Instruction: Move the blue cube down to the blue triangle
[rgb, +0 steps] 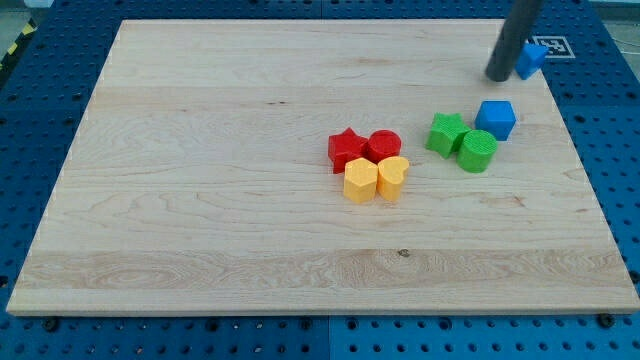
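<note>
as there is only one camera view, we read the whole layout from it. on the wooden counter the dark rod comes in from the view's top right, and our tip rests just at the view's left of the upper blue block, near the counter's far right corner. we cannot tell whether the two touch. the rod hides part of this block, so its shape is unclear. still, we judge this one to be the blue triangle. the lower blue block, as it looks rather boxy, would then be the blue cube we must move.

that lower block sits touching or just beside the green star and the green cylinder, so a push on it must be careful or it will scatter them. the red star, red cylinder, yellow pentagon and yellow heart cluster near the centre, well apart from the path.

the rod bears no grasping tool, so nothing is clenched or held. from its side position, we judge the tip must first pass to the cube's side away from the triangle.
</note>
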